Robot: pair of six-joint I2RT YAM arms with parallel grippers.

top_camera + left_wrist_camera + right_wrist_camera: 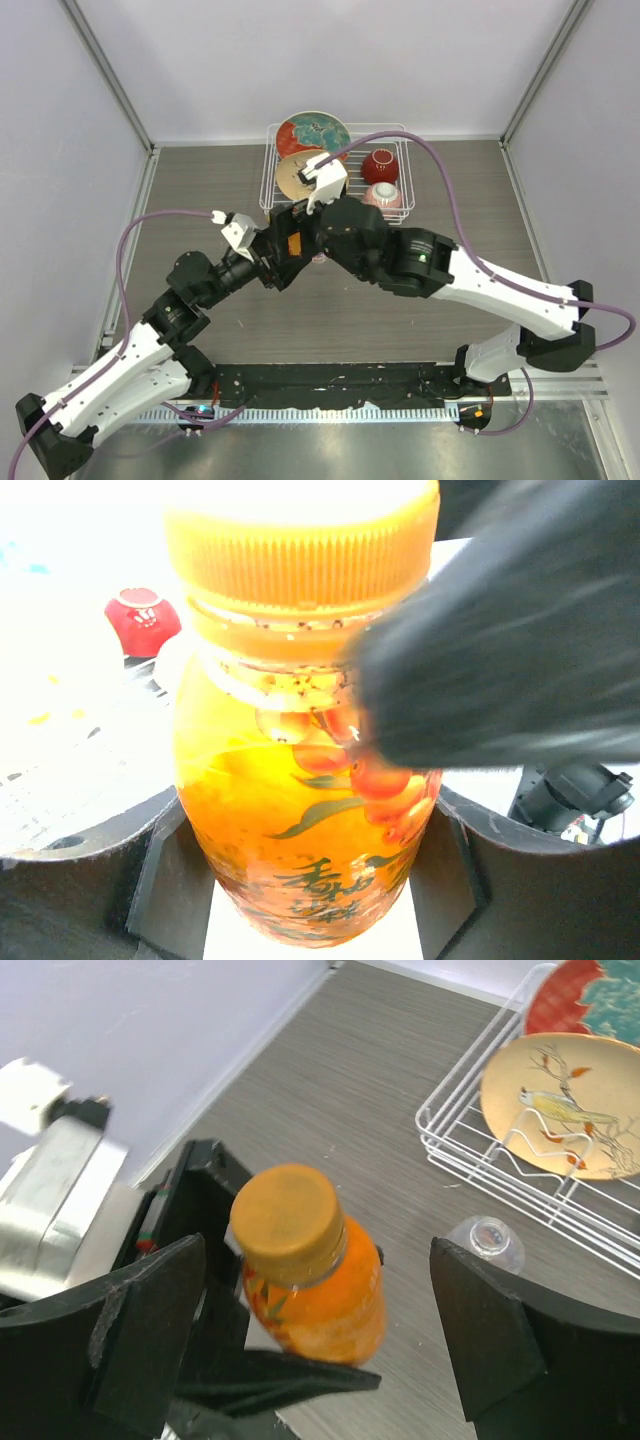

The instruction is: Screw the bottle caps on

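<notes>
The squat orange bottle [330, 1300] is upright with the orange cap [288, 1222] sitting on its neck. My left gripper [310, 825] is shut on the bottle's body [300, 810]; the cap [300, 550] shows at the top of that view. My right gripper [318, 1252] is open above it, with its fingers [150, 1320] well apart on either side of the cap and not touching it. Both grippers meet at the table's middle, where the bottle [295, 243] shows in the top view. The clear bottle [487, 1242] is uncapped just beyond. The white cap is out of view.
A white wire dish rack [272, 160] stands at the back with two plates [312, 135], a red bowl [380, 163] and a pink bowl [384, 196]. The rack [450, 1135] is close behind the clear bottle. Walls enclose the table on both sides.
</notes>
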